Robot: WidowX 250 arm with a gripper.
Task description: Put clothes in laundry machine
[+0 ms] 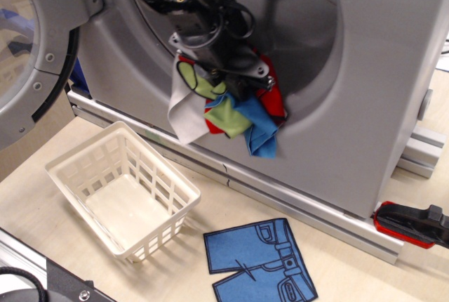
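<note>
My gripper (235, 70) is shut on the clothes (228, 109), a hanging bundle of lime green, blue, red and light grey felt pieces. The bundle dangles in front of the lower rim of the laundry machine's (365, 105) round drum opening, with the ribbed grey drum interior (280, 28) just behind and above it. The grey piece hangs lowest on the left, the blue piece lowest on the right. The fingertips are hidden in the cloth.
A white lattice basket (123, 197) stands on the table below left of the bundle. A flat blue shorts cut-out (259, 263) lies in front of the machine. The open machine door (31, 49) is at left. A red and black clamp (414, 225) sits at right.
</note>
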